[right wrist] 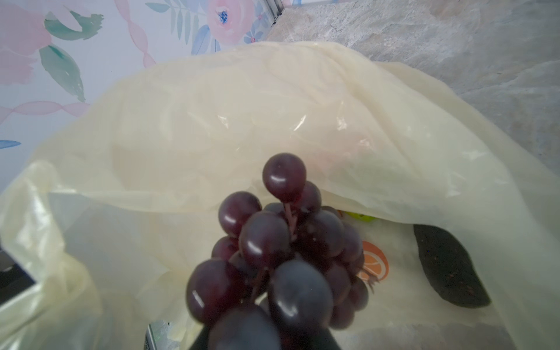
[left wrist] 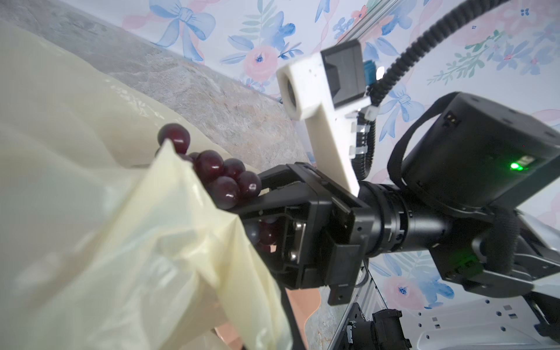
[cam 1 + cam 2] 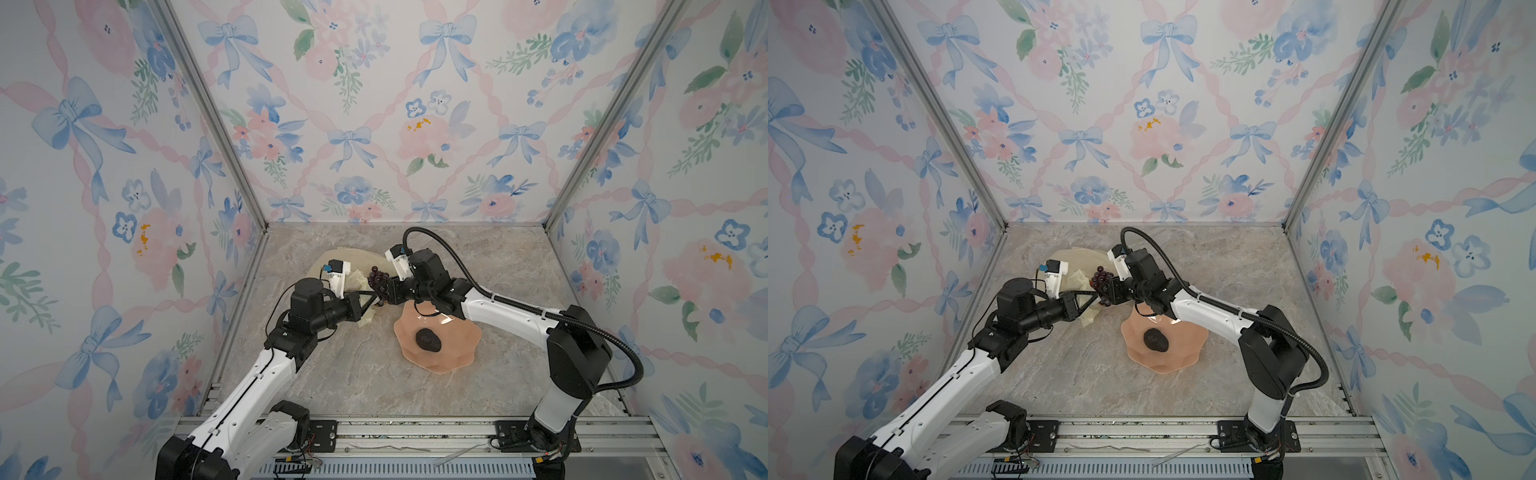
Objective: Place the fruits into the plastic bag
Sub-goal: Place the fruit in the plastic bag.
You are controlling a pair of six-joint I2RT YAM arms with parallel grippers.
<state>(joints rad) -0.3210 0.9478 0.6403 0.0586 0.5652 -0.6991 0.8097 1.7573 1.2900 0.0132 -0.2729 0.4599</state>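
The pale-yellow plastic bag [image 3: 332, 259] lies at the back left, and its near edge is lifted by my left gripper [image 3: 376, 298], which is shut on the film [image 2: 91, 212]. My right gripper [image 3: 385, 291] is shut on the purple grape bunch [image 3: 376, 277] and holds it at the bag's mouth [image 1: 242, 121]. The grapes [image 1: 272, 257] hang over the opening. Inside the bag lie a dark avocado [image 1: 448, 266] and a bit of green fruit [image 1: 360, 216]. A second dark avocado [image 3: 426, 338] sits in the pink dish [image 3: 457, 345], seen in both top views [image 3: 1156, 340].
The pink scalloped dish [image 3: 1183, 353] stands mid-table, right under the right forearm. The two grippers meet tip to tip above the bag's edge. Flowered walls close in the left, back and right. A metal rail [image 3: 415, 432] runs along the front.
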